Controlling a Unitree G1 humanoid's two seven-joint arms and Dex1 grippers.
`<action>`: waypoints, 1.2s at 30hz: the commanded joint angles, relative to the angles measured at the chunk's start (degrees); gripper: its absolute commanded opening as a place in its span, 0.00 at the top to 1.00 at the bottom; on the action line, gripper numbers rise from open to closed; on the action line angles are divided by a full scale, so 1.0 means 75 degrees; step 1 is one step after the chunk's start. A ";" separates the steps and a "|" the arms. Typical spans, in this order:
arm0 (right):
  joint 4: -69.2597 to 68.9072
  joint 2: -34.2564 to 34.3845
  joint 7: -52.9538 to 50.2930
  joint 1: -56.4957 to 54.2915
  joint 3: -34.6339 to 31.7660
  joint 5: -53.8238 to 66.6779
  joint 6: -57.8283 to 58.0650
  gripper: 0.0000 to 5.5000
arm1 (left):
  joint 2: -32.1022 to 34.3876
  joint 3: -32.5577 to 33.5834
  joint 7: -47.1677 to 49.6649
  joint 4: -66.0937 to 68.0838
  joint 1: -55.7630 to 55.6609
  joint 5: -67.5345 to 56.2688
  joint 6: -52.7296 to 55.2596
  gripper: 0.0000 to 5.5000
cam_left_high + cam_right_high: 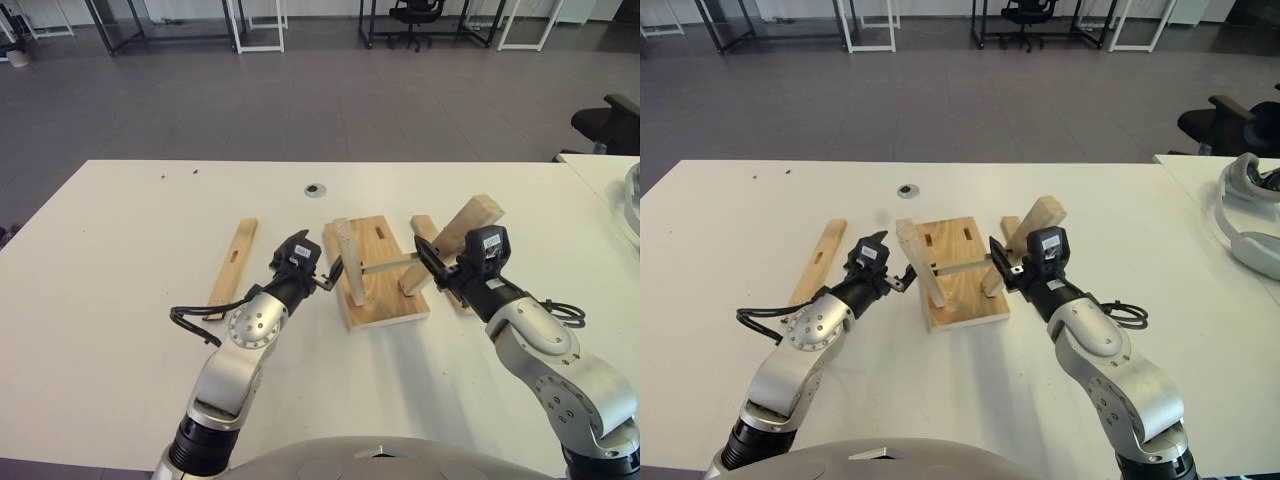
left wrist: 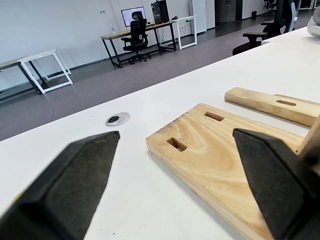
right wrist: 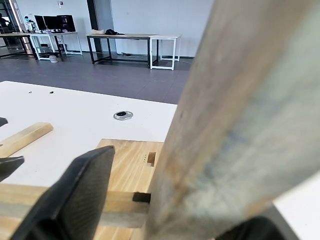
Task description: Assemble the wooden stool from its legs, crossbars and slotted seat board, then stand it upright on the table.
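The slotted seat board (image 1: pixel 385 300) lies flat at mid-table. One leg (image 1: pixel 349 258) stands on it, and a crossbar (image 1: pixel 387 266) runs from that leg to a second, tilted leg (image 1: pixel 468 228). My right gripper (image 1: pixel 428 262) is shut on the lower part of the tilted leg, which looms large in the right wrist view (image 3: pixel 240 110) above the crossbar (image 3: pixel 120 207). My left gripper (image 1: pixel 330 274) is open just left of the standing leg; its fingers (image 2: pixel 65 190) are spread wide by the board's left edge with nothing between them.
A loose slotted leg (image 1: pixel 232 262) lies left of my left arm. Another leg (image 1: pixel 423 227) lies to the right of the board. A round cable port (image 1: pixel 316 189) sits farther back. A headset (image 1: pixel 1250 215) rests on the neighbouring table at right.
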 commanded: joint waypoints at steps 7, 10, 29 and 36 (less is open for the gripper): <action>0.0083 -0.1071 0.3172 0.0948 -0.1519 0.0522 -0.1003 0.49 | 0.0683 0.0903 -0.0652 0.0120 0.0508 -0.0421 -0.0534 0.24; 0.0252 -0.1634 0.4374 0.1489 -0.2325 0.0720 -0.1261 0.49 | 0.0960 0.1052 -0.0799 0.0194 0.0728 -0.0403 -0.0651 0.24; 0.3725 -0.1409 0.8277 -0.0943 0.2833 -0.2636 -0.2744 0.49 | 0.0531 0.0124 -0.3812 0.7436 -0.4098 -0.0377 -0.2597 0.24; 0.4123 -0.2669 0.8623 -0.0982 0.1067 -0.2319 -0.2713 0.49 | 0.2608 0.1524 -0.5085 1.0991 -0.5278 -0.0563 -0.5208 0.24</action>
